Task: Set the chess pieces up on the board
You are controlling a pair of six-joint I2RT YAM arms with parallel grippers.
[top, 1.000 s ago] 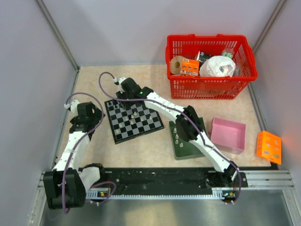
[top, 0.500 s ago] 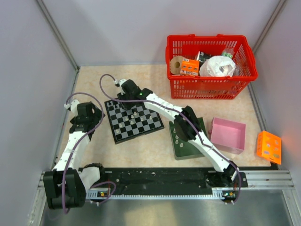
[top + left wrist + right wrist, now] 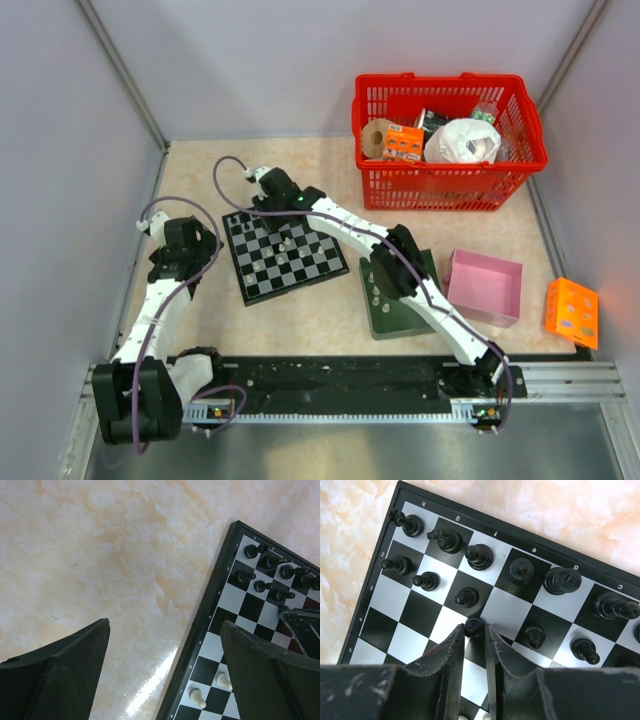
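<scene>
Crowded black pieces (image 3: pixel 466 597) — free table (image 3: pixel 100 555) leftward

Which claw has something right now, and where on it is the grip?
Right claw pinches a black pawn by the sides of its head. Left claw is open and empty.

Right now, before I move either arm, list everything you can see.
board: one, black-and-white checkered, centre-left of table
black chess pieces: at least twelve, black, board's far rows
white chess pieces: at least two, whitish, on the board apart from the black ones
tray: one, dark green, right of board
pink box: one, pink, right of tray
orange box: one, orange, far right
basket: one, red, far right corner, holding assorted items
left pincer: one, black, open above table, left of board
right pincer: one, black, shut on a black piece on the board
</scene>
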